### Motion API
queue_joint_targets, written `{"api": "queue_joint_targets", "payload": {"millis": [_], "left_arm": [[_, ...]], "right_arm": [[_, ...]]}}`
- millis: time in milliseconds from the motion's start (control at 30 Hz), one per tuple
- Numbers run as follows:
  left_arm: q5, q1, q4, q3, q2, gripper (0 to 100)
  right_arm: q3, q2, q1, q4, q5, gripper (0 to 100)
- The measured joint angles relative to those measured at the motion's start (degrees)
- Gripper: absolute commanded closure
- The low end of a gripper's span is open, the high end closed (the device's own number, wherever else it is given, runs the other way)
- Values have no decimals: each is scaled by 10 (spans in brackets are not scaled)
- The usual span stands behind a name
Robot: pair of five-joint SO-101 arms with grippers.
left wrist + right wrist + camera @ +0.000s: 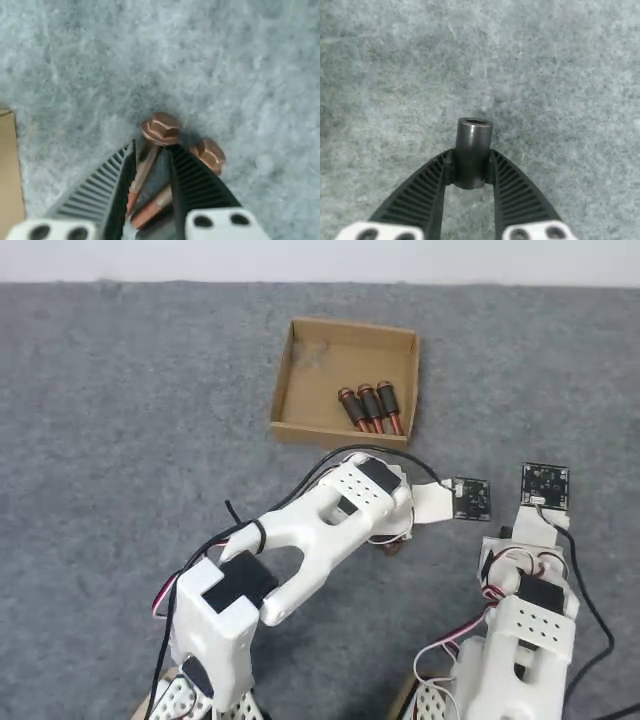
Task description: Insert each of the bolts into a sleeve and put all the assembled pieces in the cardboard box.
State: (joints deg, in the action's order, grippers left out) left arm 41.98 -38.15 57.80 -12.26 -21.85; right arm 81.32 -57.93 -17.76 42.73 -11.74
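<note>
Hex bolt (159, 129): straddled by my left gripper (150, 147), jaws narrowly apart, not yet pinching. Second bolt (207, 154): just beside, on the counter (225, 60). Sleeve (475, 132): clamped in my right gripper (471, 154), bore exposed for insertion. Cardboard box (300, 380): holds three assembled pieces (370, 408).

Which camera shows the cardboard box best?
The high view. It looks down on the whole cardboard box, open on top, with three bolt pieces lying inside. The left wrist view catches just a brown strip of the box at the picture's side.
</note>
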Motion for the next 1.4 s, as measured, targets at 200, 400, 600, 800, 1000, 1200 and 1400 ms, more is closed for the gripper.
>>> {"api": "queue_joint_targets", "payload": {"millis": [200,400,600,800,1000,1200,1400], "left_arm": [[-62,-9,0,1,0,930],[-86,-3,13,2,1,989],[-131,-3,47,12,2,989],[-288,7,57,40,1,987],[-341,31,57,56,1,867],[-276,28,105,56,1,855],[-233,30,112,56,1,855]], "right_arm": [[0,0,0,0,0,991],[0,0,0,0,0,991],[0,0,0,0,0,991],[0,0,0,0,0,991],[0,0,0,0,0,991],[0,0,0,0,0,991],[0,0,0,0,0,991]]}}
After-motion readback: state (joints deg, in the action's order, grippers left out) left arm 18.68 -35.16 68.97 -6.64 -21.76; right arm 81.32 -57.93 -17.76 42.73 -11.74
